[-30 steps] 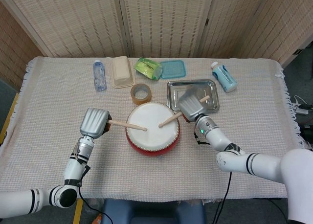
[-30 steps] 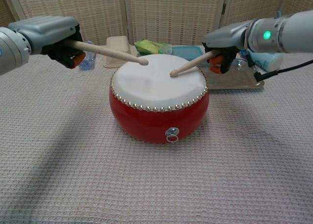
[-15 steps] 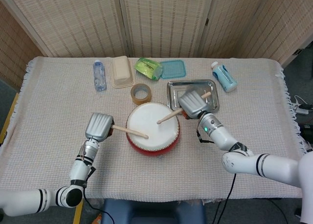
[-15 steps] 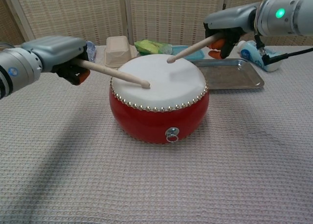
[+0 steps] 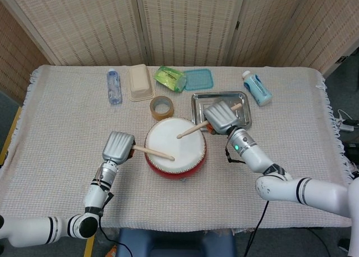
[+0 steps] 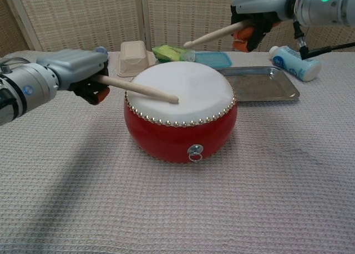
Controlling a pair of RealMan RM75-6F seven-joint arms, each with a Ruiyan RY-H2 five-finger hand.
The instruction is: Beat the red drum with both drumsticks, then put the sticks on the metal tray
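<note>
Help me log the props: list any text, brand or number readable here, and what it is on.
No text can be read.
Clear bottle: label too small.
Blue-and-white bottle: print blurred.
Green packet: markings illegible.
Red drum, metal tray: no lettering visible.

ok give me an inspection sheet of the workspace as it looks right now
surface: table under a pale woven cloth, fringed at its edges
job's things: red drum upright in the middle; left drumstick tip on the white skin; right drumstick raised above it; metal tray behind the drum, nothing resting in it
clutter: water bottle, beige box, green packet, teal lid, tape roll, blue-white bottle along the back
hands: left hand grips its stick; right hand grips its stick
cables: black cable hanging under the right arm
surroundings: woven folding screen behind the table
</note>
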